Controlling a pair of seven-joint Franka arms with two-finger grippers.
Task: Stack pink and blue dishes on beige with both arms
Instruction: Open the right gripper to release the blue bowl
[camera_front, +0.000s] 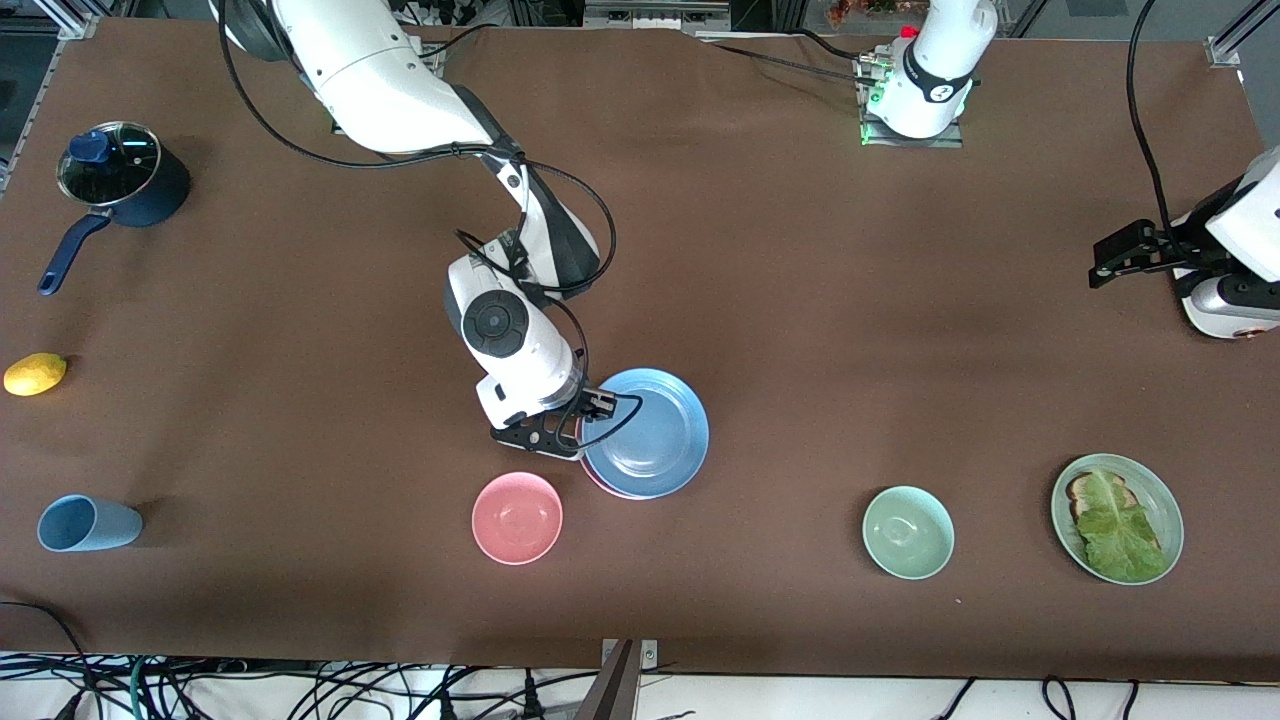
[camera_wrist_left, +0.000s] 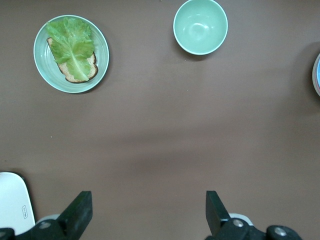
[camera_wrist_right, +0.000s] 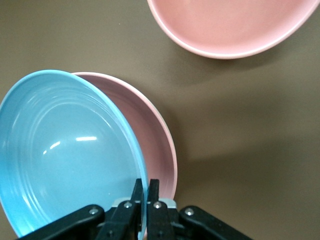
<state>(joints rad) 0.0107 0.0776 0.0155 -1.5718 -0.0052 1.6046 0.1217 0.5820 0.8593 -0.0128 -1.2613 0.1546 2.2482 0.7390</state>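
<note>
The blue plate (camera_front: 650, 435) is tilted, and my right gripper (camera_front: 592, 408) is shut on the part of its rim toward the right arm's end. In the right wrist view that gripper (camera_wrist_right: 146, 187) pinches the thin blue rim (camera_wrist_right: 65, 155). The pink plate (camera_wrist_right: 155, 145) lies directly under it. From the front only a pink sliver (camera_front: 592, 480) shows. The beige plate is hidden. My left gripper (camera_front: 1100, 262) waits open over bare table near the left arm's end, with nothing between its fingers (camera_wrist_left: 147, 212).
The small pink bowl (camera_front: 517, 517) sits just nearer the front camera than the stack. A mint bowl (camera_front: 908, 532) and a green plate (camera_front: 1150, 475) with bread and lettuce lie toward the left arm's end. A blue cup (camera_front: 88, 523), lemon (camera_front: 35, 374) and lidded pot (camera_front: 122, 175) stand at the right arm's end.
</note>
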